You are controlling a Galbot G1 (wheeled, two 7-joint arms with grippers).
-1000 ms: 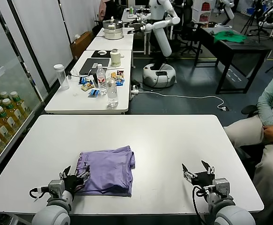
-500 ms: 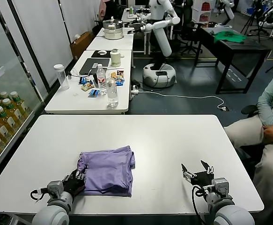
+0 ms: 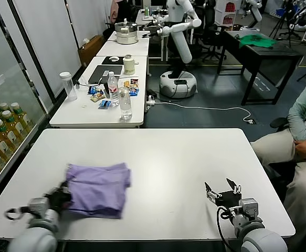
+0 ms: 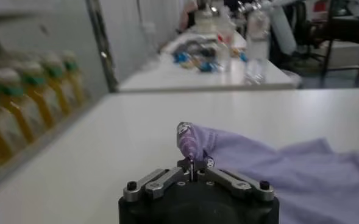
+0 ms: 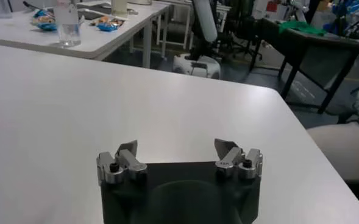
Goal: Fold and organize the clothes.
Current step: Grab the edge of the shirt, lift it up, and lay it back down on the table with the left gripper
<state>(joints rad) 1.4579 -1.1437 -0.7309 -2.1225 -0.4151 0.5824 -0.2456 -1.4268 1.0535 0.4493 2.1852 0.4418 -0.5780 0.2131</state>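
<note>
Left gripper pinching the folded shirt's edge; right gripper idle and spread.

Head view: the shirt [image 3: 96, 189], a folded lavender stack, lies on the table [image 3: 184, 157] toward the robot's left and near the front edge; the left gripper [image 3: 62, 197] is at its left edge, low on the tabletop, likely so the stack can be dragged without unfolding. The right gripper [image 3: 222, 191] hovers over the front right, well apart from the cloth, out of the way. Left wrist view: the left gripper [image 4: 192, 168] is clenched on a small bunched fold of the shirt [image 4: 277, 170]. Right wrist view: the right gripper [image 5: 178, 152] is released, jaws wide, holding nothing over bare table [image 5: 75, 91].
</note>
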